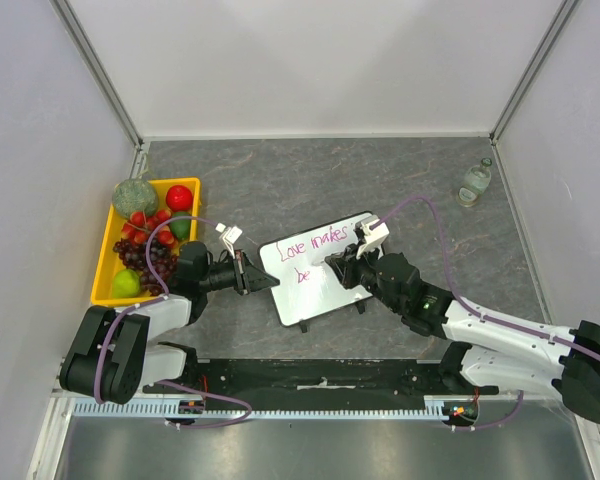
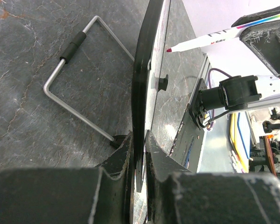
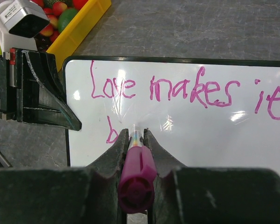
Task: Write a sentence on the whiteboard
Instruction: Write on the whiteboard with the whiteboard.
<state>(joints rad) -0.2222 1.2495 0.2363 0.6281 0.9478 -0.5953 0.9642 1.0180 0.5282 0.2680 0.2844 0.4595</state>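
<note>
Whiteboard [image 1: 315,280] stiff, probably light: you clamp its black edge | left gripper [image 2: 139,142] pinches frame | right gripper [image 3: 136,140] grips pink marker [image 3: 136,175].

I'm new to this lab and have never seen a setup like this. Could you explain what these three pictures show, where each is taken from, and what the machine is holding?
These are two robot arms bolted at the near edge of a grey table. The overhead picture looks down from above and behind them; the other two come from cameras on each arm's wrist.

The left gripper is shut on the edge of the whiteboard, holding it steady; its own camera shows the fingers pinching the black frame. The right gripper is shut on a pink marker with its tip toward the board. The sentence so far reads "Love makes it", with a second line just begun.

Also on the table: a yellow tray of fruit at the left, and a small bottle at the far right.
</note>
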